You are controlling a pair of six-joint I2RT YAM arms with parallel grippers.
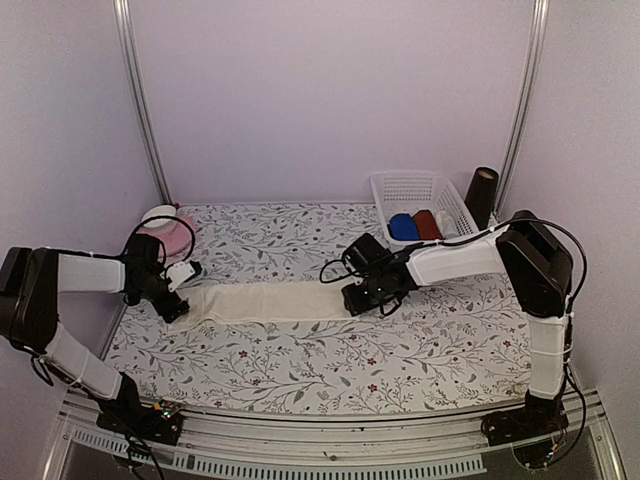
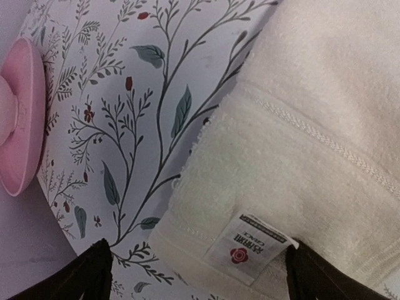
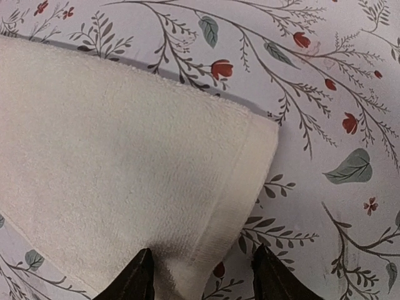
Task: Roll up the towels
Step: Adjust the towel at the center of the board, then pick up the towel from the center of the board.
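Open tablecloth near side of cream towel. Far-left corner blocked: pink stand. Far-right blocked: white basket, dark cylinder just beside.

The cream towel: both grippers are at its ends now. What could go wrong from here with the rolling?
1. The left gripper stands open over a corner of the cream towel; it might catch only the edge, so the roll could start crooked.
2. The right gripper straddles just the end hem; a pinch there may slip off.
3. The pink dish lies near the left end and could be bumped.
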